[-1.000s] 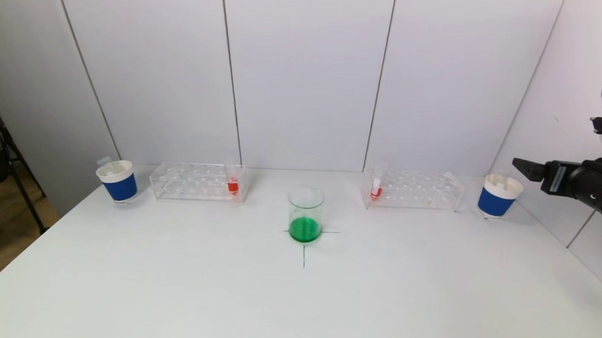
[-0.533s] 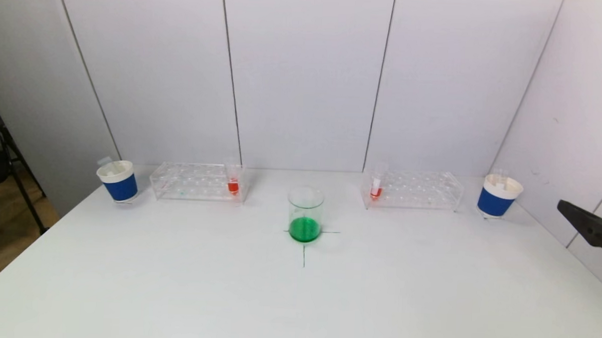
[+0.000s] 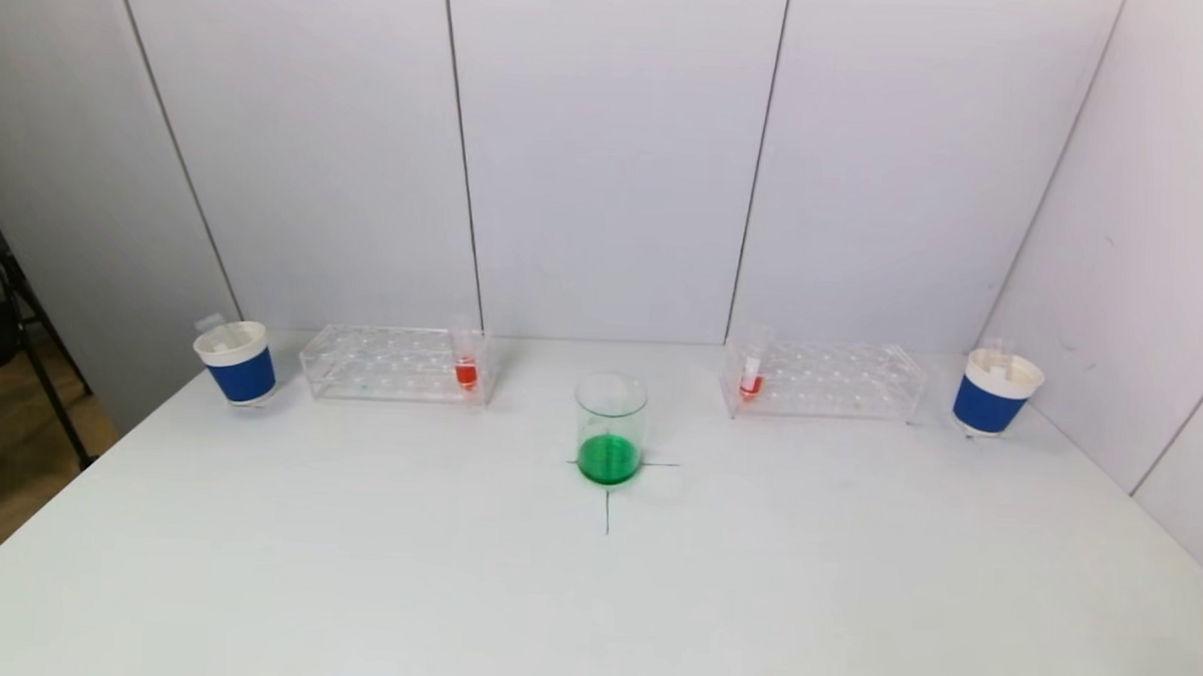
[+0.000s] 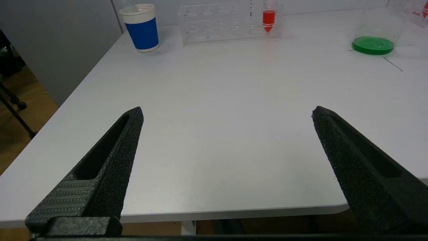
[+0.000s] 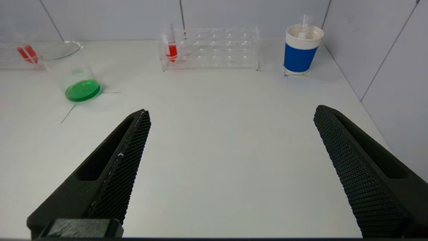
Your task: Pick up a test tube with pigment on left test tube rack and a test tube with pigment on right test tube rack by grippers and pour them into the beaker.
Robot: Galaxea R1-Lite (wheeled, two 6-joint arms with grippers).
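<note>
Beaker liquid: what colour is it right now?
Green; the beaker holds a shallow green layer, clearest in the head view.

Bright, even light overhead; soft faint shadows, mild glare, edges slightly blurred.

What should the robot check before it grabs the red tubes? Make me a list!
1. Left pincer open and holding nothing: ok.
2. Right pincer open and holding nothing: ok.
3. Red tube upright in left rack: ok.
4. Red tube upright in right rack: ok.
5. Beaker upright between the racks, green liquid inside: ok.
6. Tubes capped or uncapped: cannot tell.
</note>
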